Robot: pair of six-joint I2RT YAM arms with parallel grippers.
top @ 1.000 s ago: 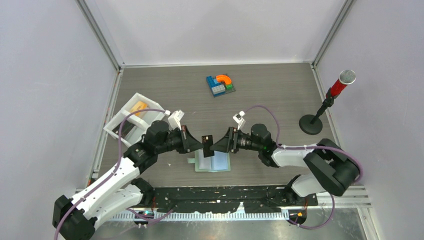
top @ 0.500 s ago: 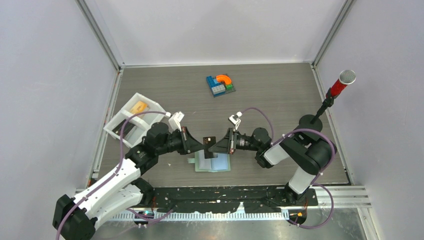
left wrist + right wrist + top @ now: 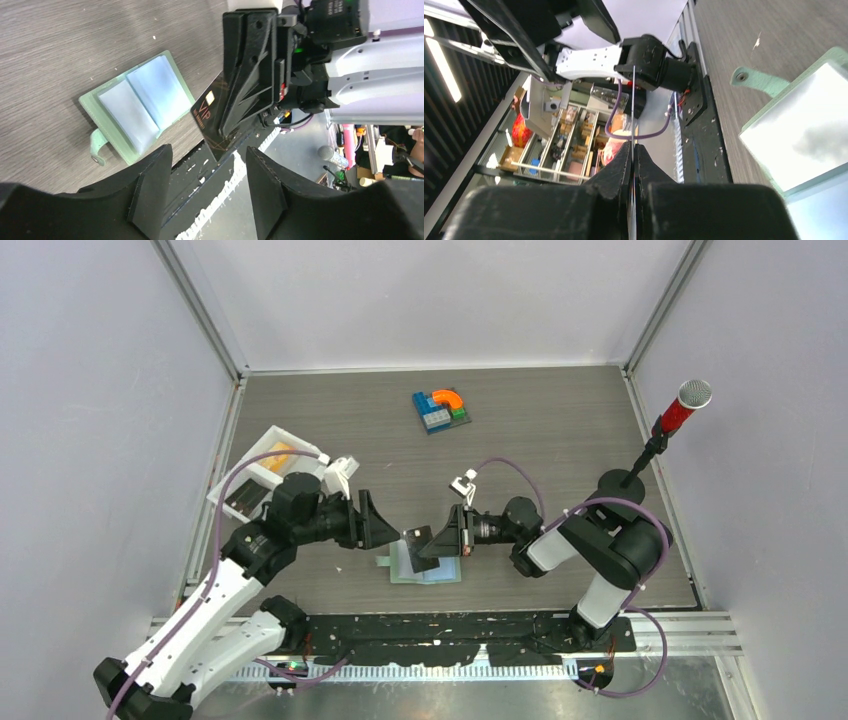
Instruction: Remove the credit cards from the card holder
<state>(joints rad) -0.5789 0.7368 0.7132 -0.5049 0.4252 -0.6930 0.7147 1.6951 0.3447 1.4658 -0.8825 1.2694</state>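
Note:
The sage-green card holder (image 3: 428,568) lies open on the table, its pale blue sleeves facing up, and it also shows in the left wrist view (image 3: 134,107) and the right wrist view (image 3: 806,131). A dark credit card (image 3: 413,537) hangs well above it. My right gripper (image 3: 424,540) is shut on that card (image 3: 212,119), which appears edge-on between its pads (image 3: 632,107). My left gripper (image 3: 388,530) stands open a short way left of the card, with nothing between its fingers (image 3: 150,186).
A white tray (image 3: 232,483) at the left edge holds an orange card (image 3: 280,452) and a dark card (image 3: 243,501). A blue-orange-green block cluster (image 3: 441,410) sits at the back. A red microphone (image 3: 682,408) stands on its stand at the right.
The dark card passed from my left gripper to my right. The right jaws shut on it; the left jaws opened and drew back to the left. The card shifted slightly toward the front of the table.

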